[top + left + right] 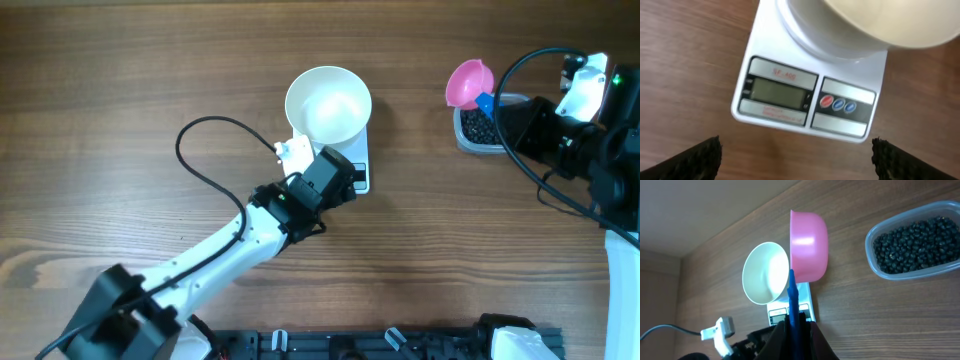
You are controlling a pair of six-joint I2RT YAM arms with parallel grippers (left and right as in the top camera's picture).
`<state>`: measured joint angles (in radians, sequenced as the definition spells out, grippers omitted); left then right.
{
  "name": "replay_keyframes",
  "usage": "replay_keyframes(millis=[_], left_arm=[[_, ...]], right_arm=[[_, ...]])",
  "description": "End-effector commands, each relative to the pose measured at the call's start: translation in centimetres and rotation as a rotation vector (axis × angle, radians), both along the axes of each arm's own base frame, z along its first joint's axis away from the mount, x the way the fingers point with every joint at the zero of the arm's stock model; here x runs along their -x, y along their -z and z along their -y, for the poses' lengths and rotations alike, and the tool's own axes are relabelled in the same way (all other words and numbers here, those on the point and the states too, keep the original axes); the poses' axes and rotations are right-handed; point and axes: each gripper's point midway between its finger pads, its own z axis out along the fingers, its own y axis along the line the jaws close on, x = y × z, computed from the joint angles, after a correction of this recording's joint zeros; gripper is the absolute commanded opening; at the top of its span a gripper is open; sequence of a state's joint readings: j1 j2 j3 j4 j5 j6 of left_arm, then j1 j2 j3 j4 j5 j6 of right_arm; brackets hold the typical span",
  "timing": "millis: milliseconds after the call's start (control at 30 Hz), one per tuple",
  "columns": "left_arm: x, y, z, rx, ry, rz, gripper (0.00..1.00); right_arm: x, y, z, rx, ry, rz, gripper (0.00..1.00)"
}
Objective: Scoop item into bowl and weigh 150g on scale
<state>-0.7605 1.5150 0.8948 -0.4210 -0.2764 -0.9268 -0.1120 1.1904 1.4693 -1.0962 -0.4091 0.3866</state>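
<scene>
On the wooden tabletop (100,60) the bowl (328,103) sits on the scale (361,160), facing the left gripper (797,162), whose jaws stand wide apart. The right gripper (795,335) is clamped on the blue handle (793,295) of the pink scoop (809,245), near the tub (869,250) of black beads (917,245).

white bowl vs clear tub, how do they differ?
The white bowl is round and opaque; the clear tub is a rounded rectangle and see-through. The bowl is empty; the tub holds black beads. The bowl sits on the scale; the tub sits on the table. Both are upright and open-topped.
</scene>
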Motion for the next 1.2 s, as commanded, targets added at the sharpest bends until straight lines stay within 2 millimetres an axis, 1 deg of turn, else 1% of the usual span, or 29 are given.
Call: replay_keyframes(millis=[0, 100, 133, 233, 300, 367, 500, 767, 967, 1100, 1167], left_arm=[[-0.7, 2.3, -0.4, -0.042, -0.027, 0.011, 1.0], [-0.9, 3.3, -0.8, -0.037, -0.076, -0.013, 1.0], [-0.9, 3.3, -0.9, -0.039, -0.079, -0.01, 1.0], [-2.1, 2.6, -1.9, -0.083, -0.124, 0.06, 1.0], [-2.2, 2.7, -2.2, -0.101, -0.131, 0.068, 1.0], [-2.0, 3.4, -2.0, -0.104, -0.124, 0.05, 1.0], [-2.0, 4.9, -0.8, -0.069, -0.094, 0.012, 1.0], [-2.1, 5.3, -0.7, -0.086, -0.071, 0.014, 1.0], [-2.0, 6.9, -0.9, -0.112, -0.071, -0.008, 1.0], [-2.3, 7.0, -1.5, -0.127, -0.09, -0.004, 1.0], [-2.5, 6.9, -1.5, -0.135, -0.072, 0.002, 1.0]], right_arm=[[-0.2, -0.8, 0.2, 0.028, -0.004, 0.033, 0.04], [-0.1, -0.8, 0.2, 0.028, -0.004, 0.031, 0.04], [-0.1, -0.8, 0.2, 0.028, -0.004, 0.031, 0.04], [-0.2, -0.8, 0.2, 0.028, -0.004, 0.031, 0.04], [-0.2, -0.8, 0.2, 0.028, -0.005, 0.031, 0.04], [-0.1, -0.7, 0.2, 0.03, -0.007, 0.027, 0.04], [-0.1, -0.7, 0.3, 0.035, -0.007, 0.029, 0.04], [-0.1, -0.7, 0.3, 0.035, -0.007, 0.03, 0.04], [-0.1, -0.7, 0.3, 0.047, -0.019, 0.034, 0.04], [-0.1, -0.7, 0.3, 0.047, -0.019, 0.035, 0.04], [-0.1, -0.7, 0.3, 0.048, -0.019, 0.035, 0.04]])
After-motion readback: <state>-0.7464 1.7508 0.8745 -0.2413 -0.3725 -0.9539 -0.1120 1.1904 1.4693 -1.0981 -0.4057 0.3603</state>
